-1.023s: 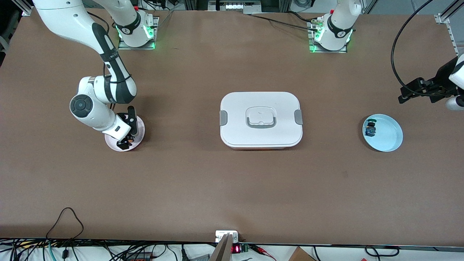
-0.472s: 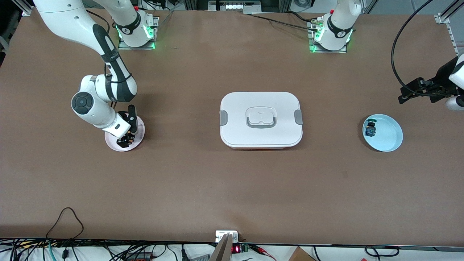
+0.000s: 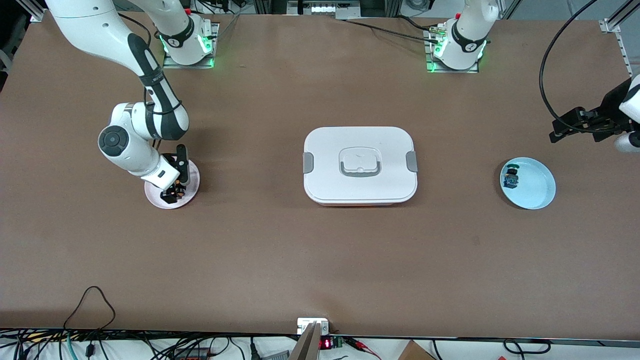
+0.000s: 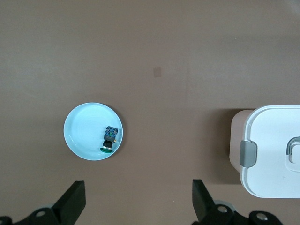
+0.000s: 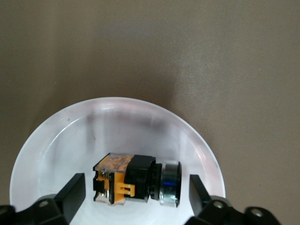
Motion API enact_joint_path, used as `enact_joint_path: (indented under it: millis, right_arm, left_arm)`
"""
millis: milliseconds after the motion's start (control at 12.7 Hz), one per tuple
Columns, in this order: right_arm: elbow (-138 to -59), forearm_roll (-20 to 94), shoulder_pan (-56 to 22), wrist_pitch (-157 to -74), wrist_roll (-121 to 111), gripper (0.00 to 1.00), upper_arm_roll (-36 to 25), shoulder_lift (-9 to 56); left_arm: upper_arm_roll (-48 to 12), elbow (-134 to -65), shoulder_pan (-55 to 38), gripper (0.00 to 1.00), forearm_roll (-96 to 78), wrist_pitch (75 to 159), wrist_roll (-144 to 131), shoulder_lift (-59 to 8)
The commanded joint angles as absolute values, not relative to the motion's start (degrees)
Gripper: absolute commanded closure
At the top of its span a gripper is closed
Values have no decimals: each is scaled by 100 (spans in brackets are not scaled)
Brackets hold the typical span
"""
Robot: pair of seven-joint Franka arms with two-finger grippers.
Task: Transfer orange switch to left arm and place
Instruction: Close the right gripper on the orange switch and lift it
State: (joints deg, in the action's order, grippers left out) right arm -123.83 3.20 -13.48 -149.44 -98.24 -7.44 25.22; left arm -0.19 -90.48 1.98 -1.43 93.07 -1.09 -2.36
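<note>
The orange switch (image 5: 136, 183) lies on its side on a small white plate (image 5: 117, 126) toward the right arm's end of the table, black body with orange marks and a metal-ringed cap. My right gripper (image 5: 136, 188) is down at that plate (image 3: 194, 176), open, one finger on each side of the switch (image 3: 176, 191) with a small gap at both ends. The white box (image 3: 360, 165) with grey clips stands at the table's middle. My left gripper (image 3: 555, 134) waits open in the air near the left arm's end, with nothing between its fingers (image 4: 75, 201).
A light blue plate (image 3: 537, 192) toward the left arm's end holds a small blue-and-green switch (image 3: 510, 177); both also show in the left wrist view, the plate (image 4: 82, 136) and the switch (image 4: 109, 139). The box's corner (image 4: 276, 150) shows there too. Cables run along the table's front edge.
The right arm's wrist has shifted slightly and its gripper has settled lower around the switch on the plate. The left arm has not moved.
</note>
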Motion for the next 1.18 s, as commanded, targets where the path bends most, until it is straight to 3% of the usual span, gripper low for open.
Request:
enact_joint_path:
  millis: [0, 157, 236, 393, 551, 787, 1102]
  right_arm:
    - [-12454, 413, -1310, -15082, -9888, 10, -607, 2487]
    - [-12480, 466, -1310, -15214, -9896, 20, -598, 2487]
    - [-12480, 466, -1310, -15214, -9888, 42, -563, 2487]
    - [-12463, 492, -1283, -15179, -9896, 71, -562, 2461]
    - [-12315, 562, -1187, -14996, -9923, 89, -554, 2356]
    - [-11639, 641, -1073, -13768, -9905, 98, -562, 2259]
    - [-10523, 642, -1063, -11747, -9600, 100, -580, 1970]
  left_arm:
    - [-53, -9062, 246, 0, -176, 9264, -167, -202]
    - [-44, -9062, 246, 0, -167, 9264, -167, -202]
    - [-44, -9062, 246, 0, -167, 9272, -158, -211]
    - [-44, -9062, 246, 0, -149, 9264, -167, -211]
    - [-44, -9070, 246, 0, -149, 9229, -167, -211]
    - [-44, -9062, 237, 0, -158, 9211, -229, -211]
    - [-44, -9009, 237, 0, -185, 9044, -229, -202]
